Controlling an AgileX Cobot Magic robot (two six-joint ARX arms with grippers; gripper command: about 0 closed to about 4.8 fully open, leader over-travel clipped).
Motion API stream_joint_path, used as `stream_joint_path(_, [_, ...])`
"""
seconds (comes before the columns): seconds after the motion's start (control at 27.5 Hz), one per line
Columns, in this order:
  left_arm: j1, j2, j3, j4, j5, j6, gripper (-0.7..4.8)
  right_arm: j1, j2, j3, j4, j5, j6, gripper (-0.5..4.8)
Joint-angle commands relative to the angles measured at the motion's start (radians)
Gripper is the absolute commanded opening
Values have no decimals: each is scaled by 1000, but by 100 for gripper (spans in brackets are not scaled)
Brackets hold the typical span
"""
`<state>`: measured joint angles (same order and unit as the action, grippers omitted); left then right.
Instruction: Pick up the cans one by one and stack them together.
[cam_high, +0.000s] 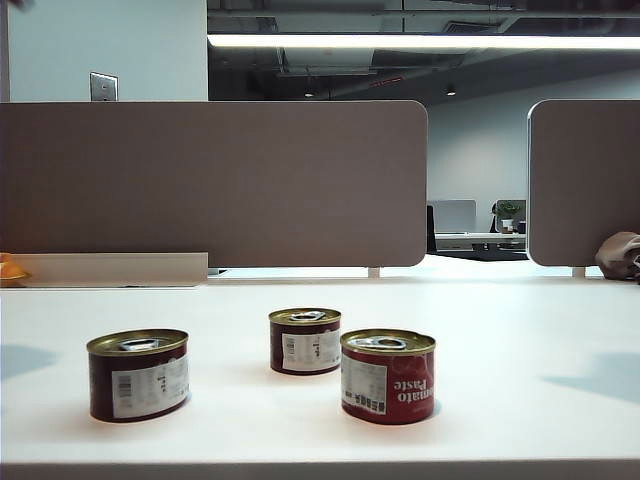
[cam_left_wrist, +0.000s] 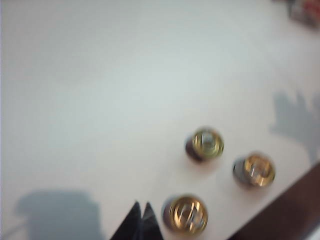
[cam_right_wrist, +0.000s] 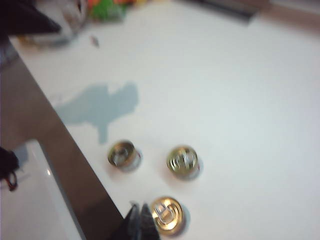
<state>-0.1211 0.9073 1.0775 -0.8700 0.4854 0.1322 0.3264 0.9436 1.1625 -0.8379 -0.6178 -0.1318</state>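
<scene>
Three cans with gold pull-tab lids stand apart on the white table (cam_high: 500, 320). A dark maroon can (cam_high: 138, 375) is front left, a second maroon can (cam_high: 305, 341) is further back in the middle, and a red "Tomato Paste" can (cam_high: 388, 377) is front right. Neither gripper shows in the exterior view. In the blurred left wrist view my left gripper (cam_left_wrist: 142, 205) is shut and empty, high above the table beside one lid (cam_left_wrist: 185, 215). My right gripper (cam_right_wrist: 139, 206) is also shut and empty, hanging over the table's front edge beside a lid (cam_right_wrist: 167, 215).
Grey partition panels (cam_high: 210, 180) close off the back of the table. An orange object (cam_high: 10, 268) lies at the far left and a brown bag (cam_high: 620, 255) at the far right. The arms cast shadows (cam_high: 600, 375) on the table's sides. The brown front edge (cam_right_wrist: 60, 130) shows.
</scene>
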Motion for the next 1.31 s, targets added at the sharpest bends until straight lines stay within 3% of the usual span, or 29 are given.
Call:
stream_joint_path(0.04, [-141, 49, 3, -42, -184, 102, 57, 117, 94, 3, -19, 211, -14, 63])
stream_joint_path(0.11, [-237, 102, 3, -42, -280, 103, 71, 192, 192, 3, -20, 246, -62, 65])
stream_joint_path(0.22, [-327, 192, 3, -42, -289, 96, 71, 253, 310, 3, -21, 261, -63, 84])
stream_joint_path(0.36, [-381, 308, 3, -47, -313, 56, 71, 328, 419, 3, -34, 367, -63, 134])
stream_joint_path(0.65, [-386, 428, 0, -43, -370, 24, 81, 381, 525, 3, -39, 441, -63, 286])
stream_joint_path(0.84, [-374, 428, -3, -74, -431, 25, 79, 383, 576, 3, -39, 437, -63, 289])
stream_joint_path(0.91, [-372, 428, -3, -103, -444, 24, 73, 382, 595, 3, -38, 437, -64, 324])
stream_joint_path(1.06, [-372, 428, -3, -137, -444, 24, -7, 394, 621, 3, -27, 438, -64, 375])
stream_joint_path(1.2, [-367, 428, -3, -166, -455, 24, -7, 420, 660, 3, 11, 437, -82, 405])
stream_joint_path(1.31, [-366, 421, -3, -185, -530, 26, -7, 433, 694, 3, 23, 462, -82, 408])
